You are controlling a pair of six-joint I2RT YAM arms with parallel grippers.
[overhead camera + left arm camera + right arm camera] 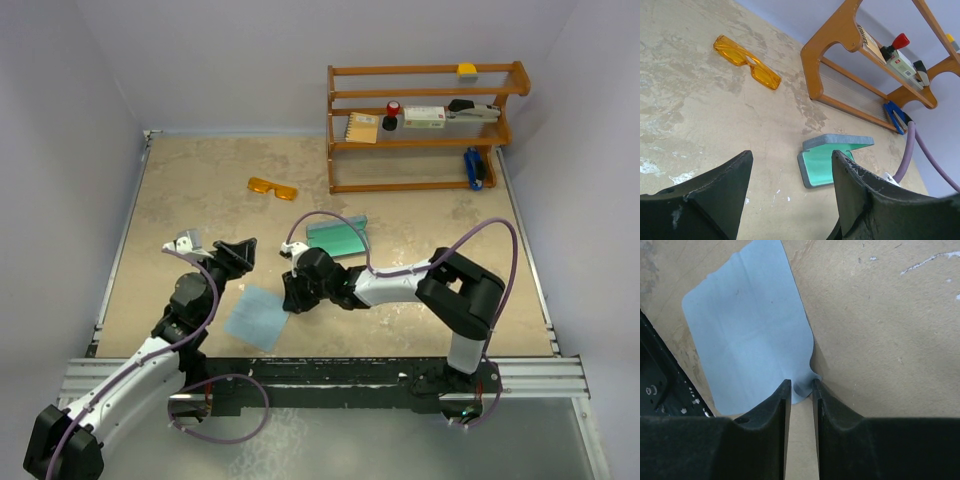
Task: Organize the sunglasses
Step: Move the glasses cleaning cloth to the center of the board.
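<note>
The orange sunglasses point(273, 188) lie folded on the table at the back, also seen in the left wrist view point(746, 61). The blue-grey case point(337, 237) lies open, teal inside up point(832, 162). The light blue cloth point(256, 317) lies flat near the front. My right gripper point(292, 300) is down at the cloth's right corner. Its fingertips point(800, 382) are nearly together, and the cloth point(750, 330) is puckered up between them. My left gripper point(238, 256) hovers open and empty left of the case point(791, 155), pointing toward it.
A wooden shelf rack point(420, 125) stands at the back right with small items on it, also in the left wrist view point(840, 60). The right arm's purple cable point(340, 222) loops over the case. A metal rail point(330, 370) runs along the table's front edge.
</note>
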